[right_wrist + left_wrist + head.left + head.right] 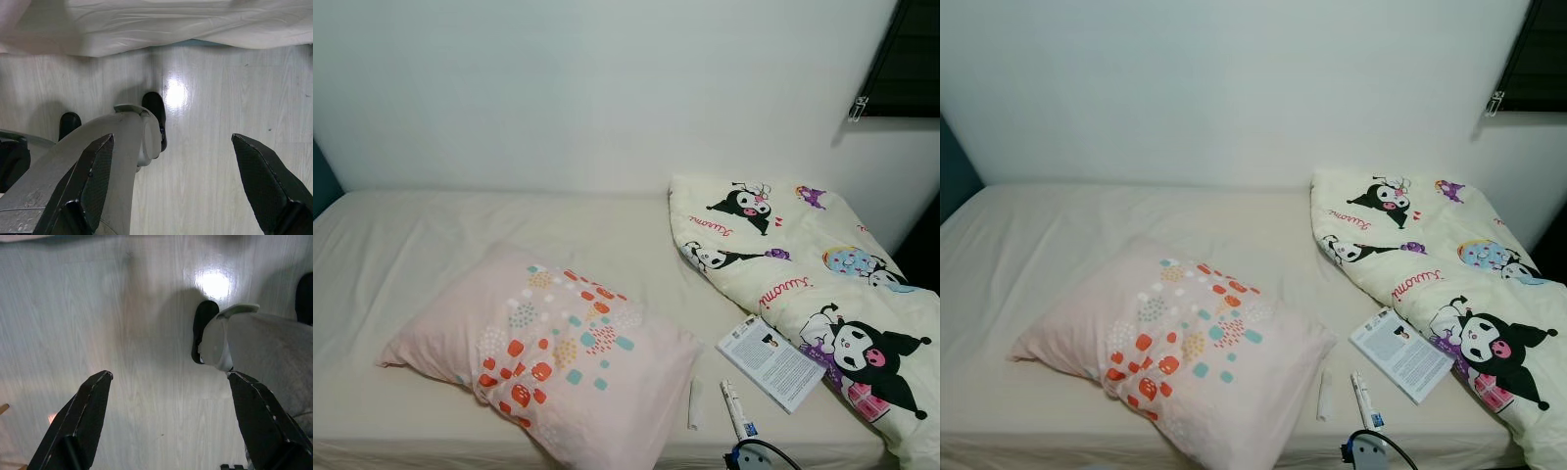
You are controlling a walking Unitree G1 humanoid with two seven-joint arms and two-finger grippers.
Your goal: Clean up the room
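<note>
Both end effectors, left [166,421] and right [171,181], hang spread toward the floor; the booklet [771,360] lies up ahead, nearer the right arm.

Pillow [543,348] left on bed [401,245]; quilt [803,284] right; booklet [771,361], tubes [736,409] btwn.

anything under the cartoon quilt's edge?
The white printed booklet lies beside the cream cartoon-print quilt, its far corner at or under the quilt's edge. Anything deeper under the quilt is covered.
</note>
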